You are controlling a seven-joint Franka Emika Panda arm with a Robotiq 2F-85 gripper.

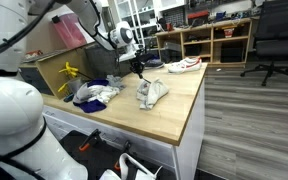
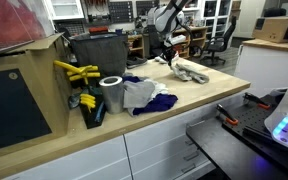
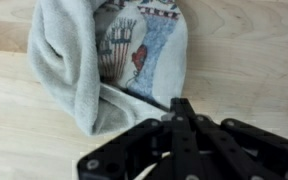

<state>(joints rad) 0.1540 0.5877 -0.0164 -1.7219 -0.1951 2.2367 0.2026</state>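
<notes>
We see a pale grey cloth (image 1: 151,92) lying crumpled on the wooden tabletop (image 1: 184,105), toward its far end and set back from the long edges. Both exterior views show the cloth (image 2: 191,72) partly lifted, drawn up to the gripper's fingers. In the wrist view the cloth (image 3: 64,70) is thick and fuzzy, folded over a lighter side printed with small red and blue figures.

Wrist view: I can read no text from here. The printed cloth (image 3: 134,55) carries a dark band of patterning (image 3: 156,11) along its far edge, too blurred for me to make out. Both exterior views: I find no legible label, brand or number on the cloth or the table (image 1: 179,110).
</notes>
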